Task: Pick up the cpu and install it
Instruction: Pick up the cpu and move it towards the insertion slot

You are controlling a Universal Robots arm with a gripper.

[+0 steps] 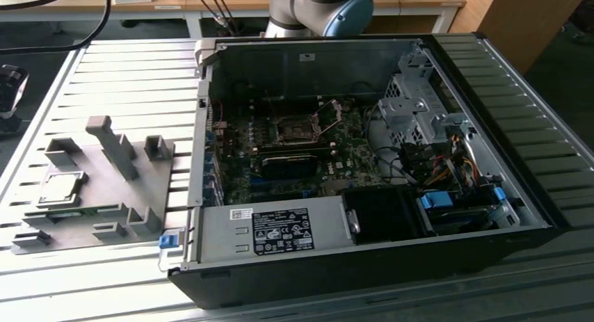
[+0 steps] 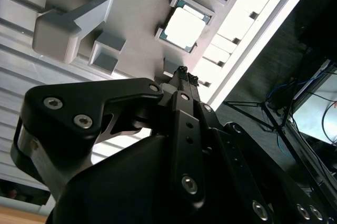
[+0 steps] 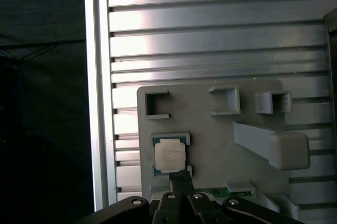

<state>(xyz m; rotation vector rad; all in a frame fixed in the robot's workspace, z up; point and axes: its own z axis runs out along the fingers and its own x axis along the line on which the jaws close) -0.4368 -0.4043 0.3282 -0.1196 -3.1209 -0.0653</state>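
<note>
Fixture (image 1: 102,200) at lower left of the exterior view holds the cpu (image 1: 62,188). Second wrist view: claw (image 2: 184,72) narrow, empty, near it. First wrist view: claw just beside its edge; a clean grasp likely needs squarer centring.

The cpu (image 3: 169,156) is shiny silver, the fixture (image 3: 210,145) matte grey, the table (image 3: 210,39) striped silver, the computer case (image 1: 371,273) black.

It looks like a robot workshop — a metal table (image 1: 121,78) with long grooves spreads across the frame, an open computer case (image 1: 307,61) sits in the middle, a robot arm (image 1: 320,9) stands at the top middle, wooden desks (image 1: 246,1) behind it.
</note>
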